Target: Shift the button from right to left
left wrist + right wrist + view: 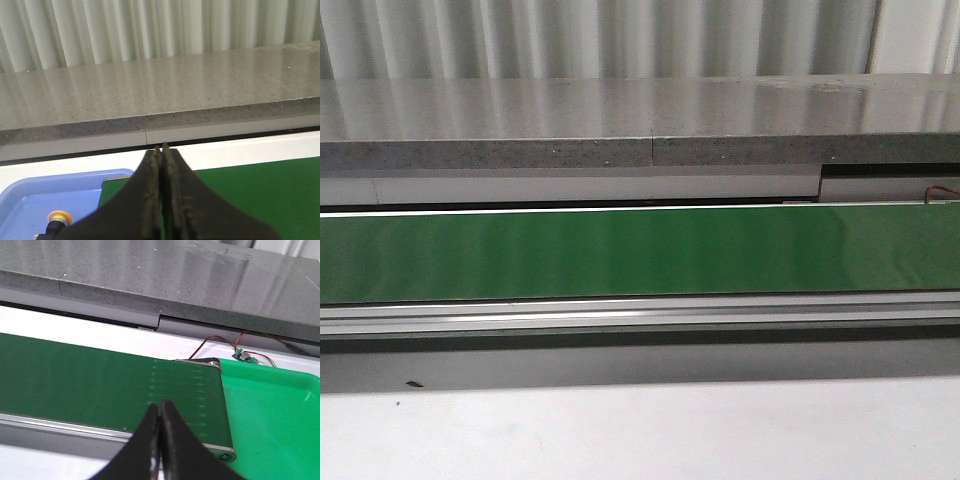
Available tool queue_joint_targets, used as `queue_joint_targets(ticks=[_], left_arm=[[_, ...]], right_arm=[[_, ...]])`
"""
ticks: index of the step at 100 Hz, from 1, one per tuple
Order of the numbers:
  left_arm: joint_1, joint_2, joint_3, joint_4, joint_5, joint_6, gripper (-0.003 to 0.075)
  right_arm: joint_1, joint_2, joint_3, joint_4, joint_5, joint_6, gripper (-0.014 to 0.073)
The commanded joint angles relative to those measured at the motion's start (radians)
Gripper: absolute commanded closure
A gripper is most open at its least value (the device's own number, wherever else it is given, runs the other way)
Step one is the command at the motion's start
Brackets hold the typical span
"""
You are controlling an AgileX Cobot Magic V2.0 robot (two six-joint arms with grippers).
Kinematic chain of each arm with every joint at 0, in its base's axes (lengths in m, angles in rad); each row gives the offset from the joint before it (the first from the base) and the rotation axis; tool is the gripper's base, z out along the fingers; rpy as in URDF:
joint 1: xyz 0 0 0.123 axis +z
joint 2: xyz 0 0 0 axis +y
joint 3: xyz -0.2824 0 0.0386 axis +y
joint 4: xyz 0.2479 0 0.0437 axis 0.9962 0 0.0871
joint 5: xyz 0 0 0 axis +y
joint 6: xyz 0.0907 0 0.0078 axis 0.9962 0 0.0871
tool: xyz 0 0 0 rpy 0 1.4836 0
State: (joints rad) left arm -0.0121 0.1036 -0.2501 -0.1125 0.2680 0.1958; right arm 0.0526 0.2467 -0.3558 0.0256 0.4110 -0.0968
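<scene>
A button (59, 220) with a round yellow-orange cap lies in a blue tray (30, 200) at the left end of the green conveyor belt (260, 190), seen only in the left wrist view; its body is mostly hidden behind my left finger. My left gripper (161, 148) is shut and empty, above the belt's end beside the blue tray. My right gripper (160, 404) is shut and empty, above the near edge of the belt (75, 385) close to its right end. Neither gripper shows in the front view.
A green tray (280, 415) sits at the belt's right end, with red and black wires (240, 342) behind it. A grey stone ledge (640, 120) runs behind the belt (640, 250). An aluminium rail (640, 318) borders the belt's front edge, with white table (640, 430) before it.
</scene>
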Motion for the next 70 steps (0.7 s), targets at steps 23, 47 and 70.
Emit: queue_joint_targets(ticks=[23, 47, 70], left_arm=[[-0.008, -0.1, 0.108, -0.016, -0.249, -0.014, 0.0741], [-0.008, -0.139, 0.278, 0.194, -0.34, -0.271, 0.0741], [-0.008, -0.139, 0.293, 0.191, -0.179, -0.263, 0.0741]], right_arm=[[0.003, 0.009, -0.025, -0.006, -0.083, -0.006, 0.0662], [0.003, 0.009, -0.025, -0.006, -0.083, -0.006, 0.0662], [0.003, 0.009, -0.025, -0.006, -0.082, -0.006, 0.0662]])
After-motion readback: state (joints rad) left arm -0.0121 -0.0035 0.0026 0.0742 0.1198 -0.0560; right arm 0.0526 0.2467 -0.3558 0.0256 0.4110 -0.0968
